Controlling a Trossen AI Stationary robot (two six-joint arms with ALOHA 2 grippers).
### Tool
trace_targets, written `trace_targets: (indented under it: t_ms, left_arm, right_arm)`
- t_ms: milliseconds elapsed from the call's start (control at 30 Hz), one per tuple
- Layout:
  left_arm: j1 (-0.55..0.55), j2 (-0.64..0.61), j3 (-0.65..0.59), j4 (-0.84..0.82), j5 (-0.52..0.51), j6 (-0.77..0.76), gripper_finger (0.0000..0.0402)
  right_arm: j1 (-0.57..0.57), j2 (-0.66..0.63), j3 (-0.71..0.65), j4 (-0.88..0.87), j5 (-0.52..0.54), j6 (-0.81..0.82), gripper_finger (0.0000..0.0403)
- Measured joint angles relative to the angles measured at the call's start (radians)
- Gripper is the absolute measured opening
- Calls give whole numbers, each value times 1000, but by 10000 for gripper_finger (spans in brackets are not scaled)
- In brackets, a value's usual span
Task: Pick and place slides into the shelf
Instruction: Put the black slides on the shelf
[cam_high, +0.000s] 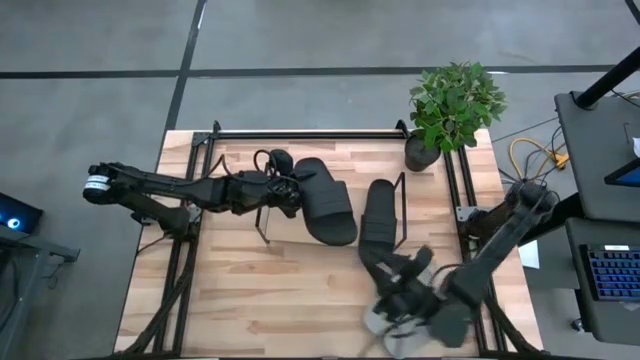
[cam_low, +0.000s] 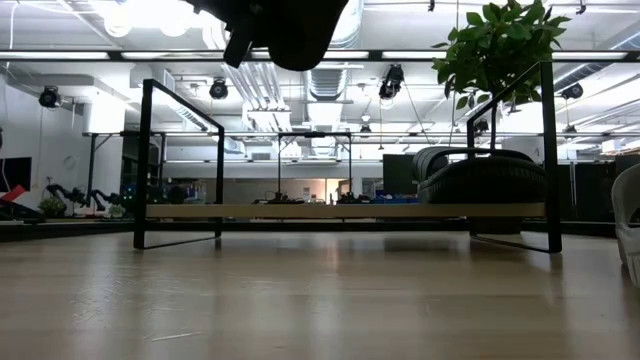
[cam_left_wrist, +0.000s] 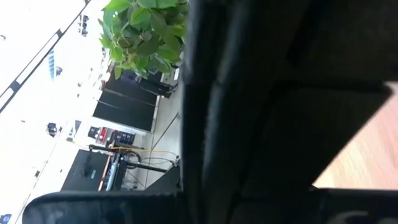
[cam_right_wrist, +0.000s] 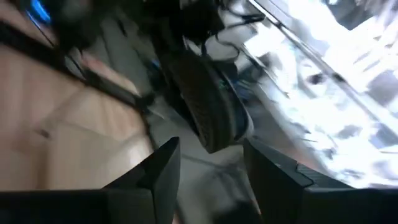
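Left gripper (cam_high: 290, 192) is out over the middle of the wood surface (cam_high: 250, 290), jaws pinching a black slide (cam_high: 325, 200) that hangs above the shelf (cam_low: 345, 211); low view shows that slide raised well clear of the shelf board, at the top of the frame. Left wrist view is about half black slide right up against the camera, with a sliver of wood surface past it. Second black slide (cam_high: 378, 222) sits on the right end of the shelf, beside the wire end frame; low view shows it resting on the board under the potted plant (cam_high: 452, 105). The shelf runs left-right across the middle of the surface, thin black wire frames at both ends, light board between them. Right gripper (cam_high: 400, 300) is at the near right part of the surface, jaws spread, nothing between them; the right wrist view shows a gap between the two fingers and a dark slide farther off, beyond the fingertips. A light grey slide (cam_high: 385, 318) lies below the right gripper at the near edge, partly hidden under the arm; the gripper is not touching it. A pale curved shape (cam_low: 630, 225) at the far right edge of the low view is too cropped to identify. Plant stands at the far right corner, well apart from both grippers.
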Motion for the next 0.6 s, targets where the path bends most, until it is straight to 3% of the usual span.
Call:
trace_targets:
  t_ms: [67, 200, 267, 400, 500, 600]
  left_arm:
    - [0, -1, 0, 7, 1, 1, 45]
    - [1, -1, -2, 39, 1, 13, 45]
    - [6, -1, -2, 54, 2, 25, 45]
    - [25, -1, -2, 85, 7, 26, 45]
    - [38, -1, -2, 94, 4, 26, 45]
    - [42, -1, -4, 95, 4, 27, 45]
  right_arm:
    - [25, -87, -29, -146, -115, 203, 158]
    - [30, -279, -80, -499, -486, 688, 145]
    - [8, -362, -128, -550, -608, 808, 140]
    - [-52, -488, -296, -364, -726, 664, 139]
    - [-131, -599, -443, -103, -946, 498, 138]
    - [-259, -712, -577, 76, -1170, 447, 132]
